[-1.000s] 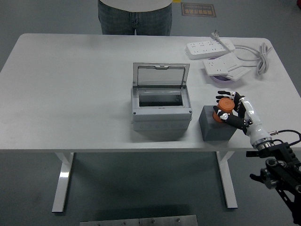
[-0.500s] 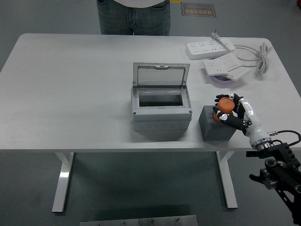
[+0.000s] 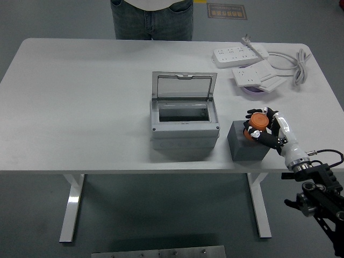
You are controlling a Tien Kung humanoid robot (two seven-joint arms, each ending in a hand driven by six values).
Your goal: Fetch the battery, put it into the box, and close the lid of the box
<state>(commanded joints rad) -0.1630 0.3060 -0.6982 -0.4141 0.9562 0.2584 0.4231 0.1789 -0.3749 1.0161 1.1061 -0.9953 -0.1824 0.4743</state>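
Barely anything shifted in the last second: my right hand (image 3: pixel 266 129) stayed wrapped around the orange battery (image 3: pixel 257 122).

I held its fingers curled on the battery atop the dark grey block (image 3: pixel 246 146), at about 3 o'clock from the grey box (image 3: pixel 184 129), whose lid (image 3: pixel 184 86) stood open on the white table (image 3: pixel 80 107). A person (image 3: pixel 151 19) stood at 12 o'clock.

Single head view, looking forward and down from high on robot's side. Camera sitting well back: whole white rectangular table (image 3: pixel 80 107) showing, near edge lying toward picture's bottom, grey floor surrounding it. Person in jeans (image 3: pixel 152 19) standing at far side, cropped by top edge. No second view sharing scene.
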